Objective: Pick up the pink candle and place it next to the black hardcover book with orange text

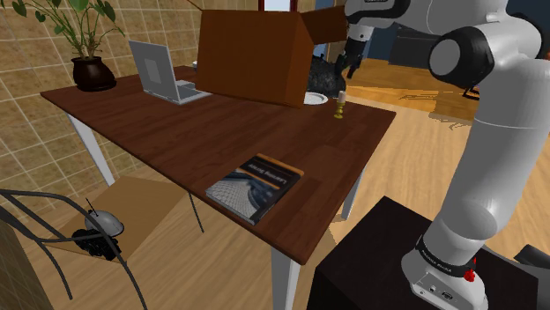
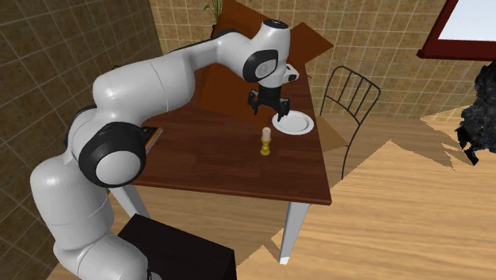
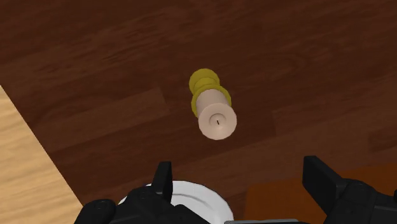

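A pale pink candle [image 3: 215, 116] in a small yellow holder stands upright on the dark wooden table [image 1: 176, 141], near the table's far edge in the shoulder view [image 1: 338, 107] and beside a white plate [image 2: 292, 123]. My black gripper [image 2: 268, 109] hangs above the candle [image 2: 266, 138], apart from it, open with nothing between its fingers [image 3: 164, 180]. The dark book [image 1: 256, 186] with an orange band lies flat near the table's front edge, well away from the candle.
A large brown cardboard box [image 1: 260, 53] is in the air above the table behind the candle. A grey laptop [image 1: 163, 72] and a potted plant [image 1: 88, 53] occupy the table's far left. A chair [image 2: 350, 103] stands beside the table. The plate [image 3: 191, 197] lies under the gripper.
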